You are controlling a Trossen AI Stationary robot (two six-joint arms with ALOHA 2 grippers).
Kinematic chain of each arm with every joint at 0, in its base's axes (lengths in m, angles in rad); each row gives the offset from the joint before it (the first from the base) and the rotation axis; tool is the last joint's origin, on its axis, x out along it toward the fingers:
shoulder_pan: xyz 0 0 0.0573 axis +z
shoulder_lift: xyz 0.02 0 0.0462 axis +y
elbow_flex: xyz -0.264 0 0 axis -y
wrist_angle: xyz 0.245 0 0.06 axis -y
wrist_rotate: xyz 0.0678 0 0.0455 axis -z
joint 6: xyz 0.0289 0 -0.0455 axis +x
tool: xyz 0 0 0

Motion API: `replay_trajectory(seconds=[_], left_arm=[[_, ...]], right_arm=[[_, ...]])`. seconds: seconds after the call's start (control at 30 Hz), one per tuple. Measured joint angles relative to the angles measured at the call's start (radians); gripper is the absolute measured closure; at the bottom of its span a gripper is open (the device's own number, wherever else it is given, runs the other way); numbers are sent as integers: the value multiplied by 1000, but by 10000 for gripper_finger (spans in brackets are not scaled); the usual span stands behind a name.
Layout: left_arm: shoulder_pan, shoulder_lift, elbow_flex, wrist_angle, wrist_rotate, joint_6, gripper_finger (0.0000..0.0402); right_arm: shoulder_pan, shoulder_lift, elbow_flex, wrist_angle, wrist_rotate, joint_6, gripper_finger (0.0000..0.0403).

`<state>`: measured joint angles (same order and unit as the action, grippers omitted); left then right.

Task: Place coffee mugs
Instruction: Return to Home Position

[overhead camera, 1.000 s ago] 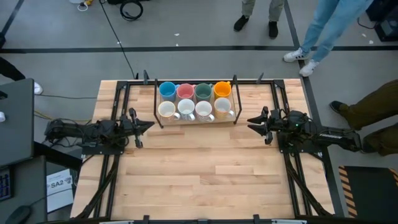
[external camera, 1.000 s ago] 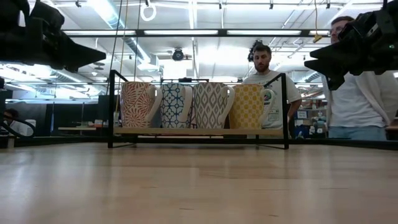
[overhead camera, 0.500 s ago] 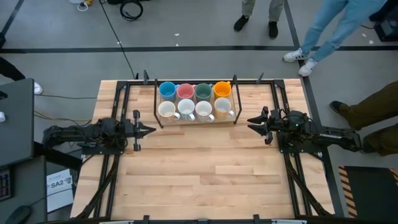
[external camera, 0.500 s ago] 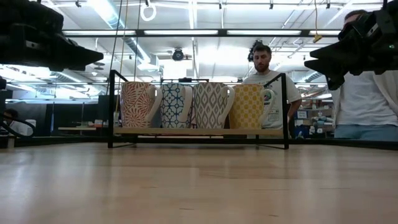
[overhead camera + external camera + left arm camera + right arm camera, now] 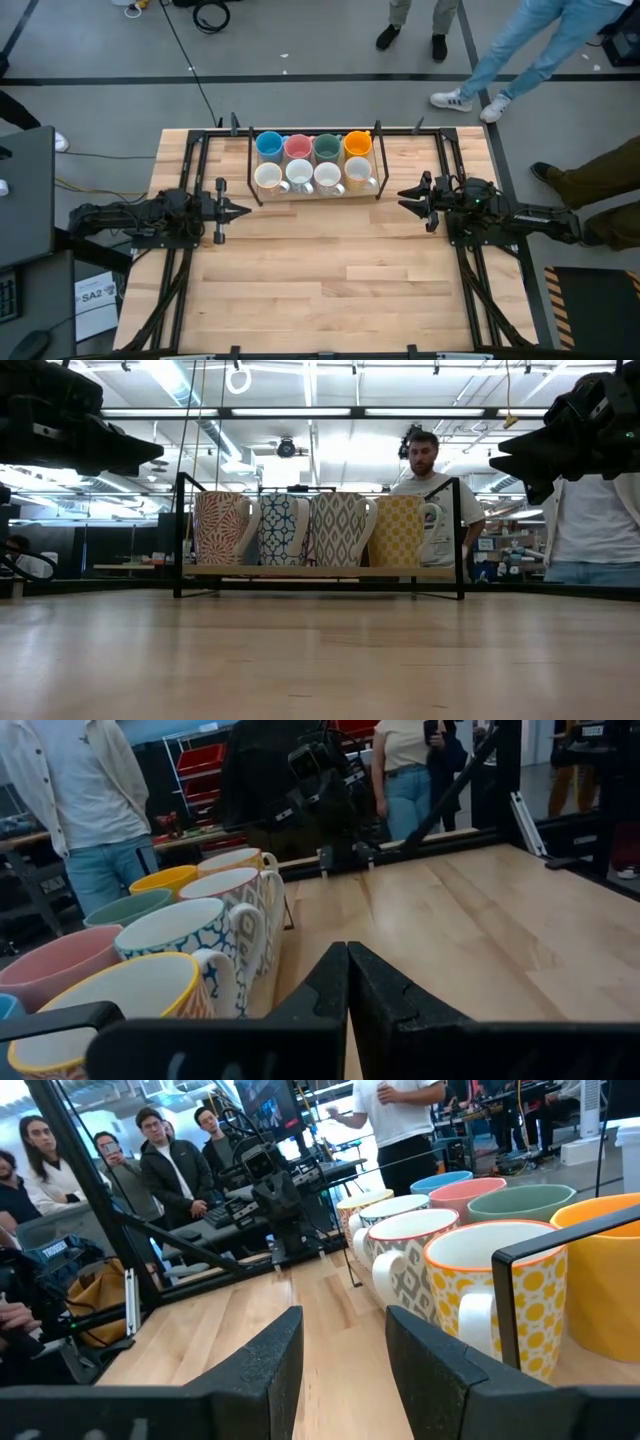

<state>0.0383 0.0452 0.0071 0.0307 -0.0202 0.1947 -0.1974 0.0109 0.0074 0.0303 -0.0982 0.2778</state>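
1. Plainly, all eight coffee mugs [image 5: 328, 175] stand upright in two rows of four on a black wire-frame shelf [image 5: 320, 571] with a pale wooden base. The shelf sits at the far middle of the light plank table [image 5: 320, 280].
2. The back row is glossy and plain: blue mug [image 5: 268, 144], pink mug [image 5: 298, 147], dark green mug [image 5: 327, 147], orange mug [image 5: 358, 143].
3. The front row is patterned outside and white inside: red-patterned mug [image 5: 220, 528], blue lattice mug [image 5: 282, 529], grey diamond mug [image 5: 338, 529], yellow dotted mug [image 5: 398, 530].
4. The left end effector [image 5: 240, 211] hangs left of the shelf, its fingers clenched together on nothing.
5. The right end effector [image 5: 403, 199] hangs right of the shelf, its fingers released and spread, empty.
6. A white sheet [image 5: 95, 300] on the floor by the table's near left corner bears what looks like "SA2".
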Motion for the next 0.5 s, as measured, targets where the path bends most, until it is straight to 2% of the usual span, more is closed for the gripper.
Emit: replay_trajectory(seconds=[0.5], left_arm=[[0,0,-1,28,-10,0,379]], right_arm=[[0,0,0,0,0,0,253]])
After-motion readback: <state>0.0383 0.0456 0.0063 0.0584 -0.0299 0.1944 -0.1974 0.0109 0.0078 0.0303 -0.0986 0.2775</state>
